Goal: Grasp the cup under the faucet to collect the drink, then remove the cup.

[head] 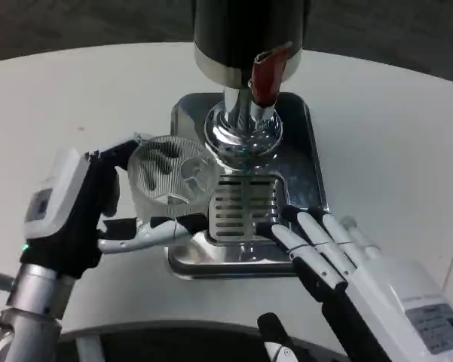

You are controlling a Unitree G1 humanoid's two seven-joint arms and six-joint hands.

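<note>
A clear ribbed cup (172, 179) is held upright at the left edge of the dispenser's steel drip tray (305, 162), left of the slotted grate (241, 207). My left hand (83, 211) grips the cup from the left, with fingers wrapped behind it and the thumb low across its front. The faucet (265, 79), with a red lever, hangs from the black dispenser (245, 34) above the chrome column (243, 128), to the right of the cup. My right hand (339, 260) rests by the tray's front right corner, its fingers apart and holding nothing.
The round white table (392, 136) extends on both sides of the tray. Its front edge runs near the bottom of the picture, between my forearms.
</note>
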